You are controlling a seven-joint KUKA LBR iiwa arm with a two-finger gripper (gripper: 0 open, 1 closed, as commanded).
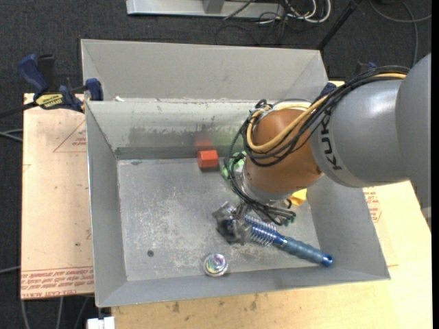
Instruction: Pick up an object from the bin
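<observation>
Tool [230, 226] sits just beside blue-handled coiled brush [296, 247].

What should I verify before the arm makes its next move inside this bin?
1. Gripper low over the floor of the grey metal bin, near its middle: ok.
2. Blue-handled brush with a silver coil lies right beside the gripper, toward the front wall: ok.
3. Whether the gripper holds anything: cannot tell.
4. Small red-orange block at the back wall, apart from the gripper: ok.
5. Round shiny metal disc by the front wall, apart from the gripper: ok.
6. Yellow thing half hidden under the arm, free or pressed: cannot tell.
</observation>
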